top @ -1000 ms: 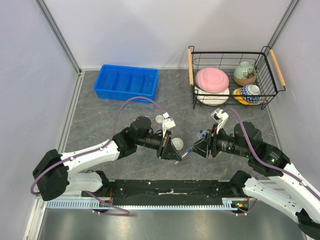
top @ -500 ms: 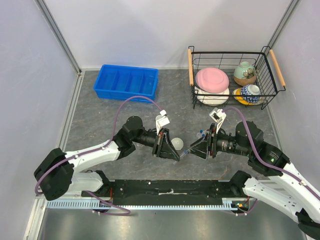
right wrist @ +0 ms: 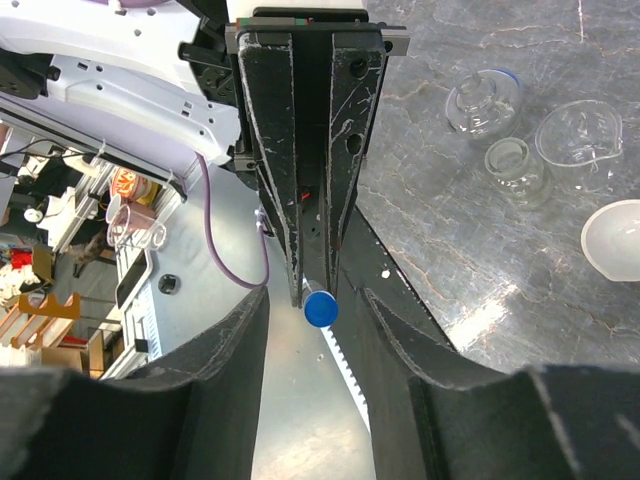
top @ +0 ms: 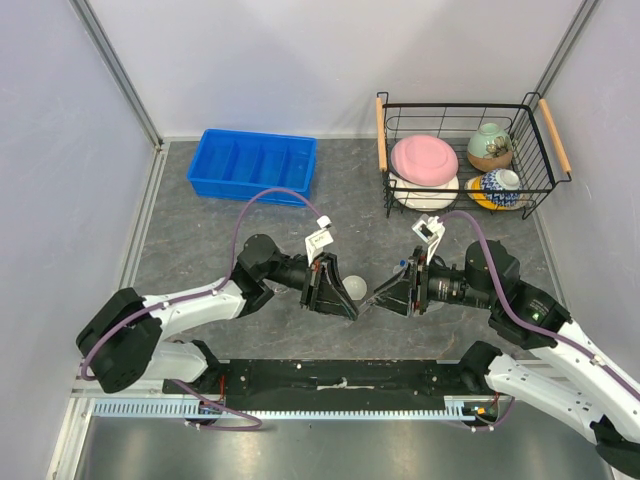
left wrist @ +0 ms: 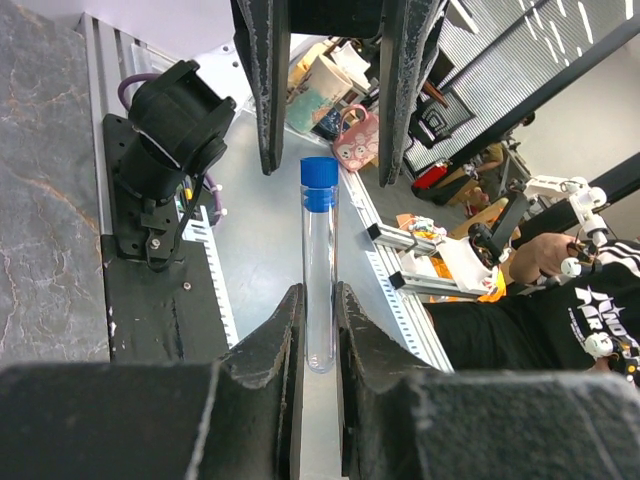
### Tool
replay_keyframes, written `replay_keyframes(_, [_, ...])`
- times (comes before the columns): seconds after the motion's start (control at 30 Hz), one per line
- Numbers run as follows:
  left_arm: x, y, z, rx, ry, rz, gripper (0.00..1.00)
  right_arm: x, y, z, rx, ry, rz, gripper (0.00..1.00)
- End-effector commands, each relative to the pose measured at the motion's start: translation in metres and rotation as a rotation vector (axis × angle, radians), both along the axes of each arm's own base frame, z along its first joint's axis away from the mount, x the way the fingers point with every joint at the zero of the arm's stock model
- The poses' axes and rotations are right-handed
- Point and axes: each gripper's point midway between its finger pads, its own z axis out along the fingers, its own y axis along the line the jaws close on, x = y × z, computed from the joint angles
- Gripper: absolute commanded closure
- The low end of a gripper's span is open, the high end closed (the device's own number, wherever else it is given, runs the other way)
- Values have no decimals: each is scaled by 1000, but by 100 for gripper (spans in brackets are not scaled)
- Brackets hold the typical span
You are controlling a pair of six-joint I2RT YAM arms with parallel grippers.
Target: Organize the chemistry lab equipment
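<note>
Now the right hand (right wrist: 315, 300) (standing wide) has edged closer around the left hand's (left wrist: 318, 292) clamped tube (left wrist: 319, 270).

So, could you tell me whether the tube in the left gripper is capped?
Capped: a blue cap sits on the free end of the tube the left gripper pinches.

Wire basket (top: 455, 98) was black, handles (top: 382, 120) tan. In it: pink plate (top: 424, 158), blue-and-white patterned bowl (top: 497, 186), green-and-brown bowl (top: 490, 143). Bin (top: 255, 165) left of the basket was blue. Tabletop (top: 350, 190) grey, marbled. Tube (left wrist: 320, 270) clear, cap (left wrist: 319, 182) blue.
</note>
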Motion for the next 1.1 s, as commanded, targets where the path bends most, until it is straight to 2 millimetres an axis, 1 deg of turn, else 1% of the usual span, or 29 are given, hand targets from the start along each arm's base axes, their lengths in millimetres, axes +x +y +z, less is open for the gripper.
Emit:
replay_keyframes(0.0, [-4, 5, 8, -44, -23, -38, 98, -1, 5, 11, 46, -22, 21, 55])
replay_keyframes(0.1, [-3, 5, 8, -43, -21, -35, 98, -2, 7, 9, 47, -13, 27, 60])
replay_keyframes(0.2, [0, 5, 7, -43, -21, -33, 98, -3, 8, 9, 54, -11, 32, 64])
replay_keyframes(0.43, [2, 7, 8, -49, -24, -33, 98, -3, 10, 6, 55, -5, 37, 64])
replay_keyframes(0.53, [2, 7, 7, -47, -22, -37, 98, -3, 10, 6, 53, -6, 36, 66])
replay_keyframes(0.57, [2, 7, 7, -47, -22, -37, 98, -3, 10, 7, 54, -7, 36, 70])
replay_keyframes(0.67, [2, 7, 6, -46, -21, -37, 98, -2, 10, 6, 50, -6, 33, 77])
replay_keyframes(0.83, [1, 9, 2, -41, -15, -38, 98, -1, 12, 7, 49, -13, 31, 81])
replay_keyframes(0.93, [0, 9, 0, -38, -12, -40, 98, 0, 13, 8, 49, -15, 33, 86])
replay_keyframes(0.97, [0, 9, 0, -38, -13, -40, 98, 1, 14, 7, 45, -12, 29, 91])
replay_keyframes(1.07, [0, 9, -3, -27, 1, -40, 97, 2, 14, 8, 44, -18, 22, 100])
